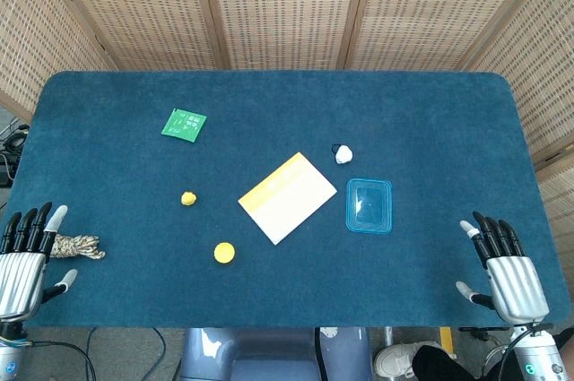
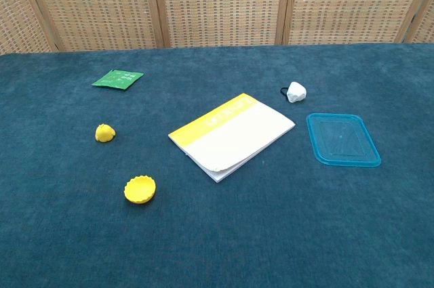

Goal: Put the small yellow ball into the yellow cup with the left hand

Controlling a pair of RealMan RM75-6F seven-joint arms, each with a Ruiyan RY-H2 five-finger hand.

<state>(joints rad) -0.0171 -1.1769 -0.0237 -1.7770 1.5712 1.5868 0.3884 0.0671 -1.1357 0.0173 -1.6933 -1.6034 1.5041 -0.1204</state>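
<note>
While both hands (image 1: 25,260) (image 1: 507,269) idle, one ball (image 1: 188,198) lies near one cup (image 1: 224,252).

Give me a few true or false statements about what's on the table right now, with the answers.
1. The ball is inside the cup. False: it lies on the cloth, apart from the cup.
2. The left hand holds nothing. True.
3. The blue lid lies right of the booklet. True.
4. The green packet sits on the booklet. False: it lies apart, toward the far left.
5. The right hand grips the white object. False: the hand is empty at the table's near edge.
</note>
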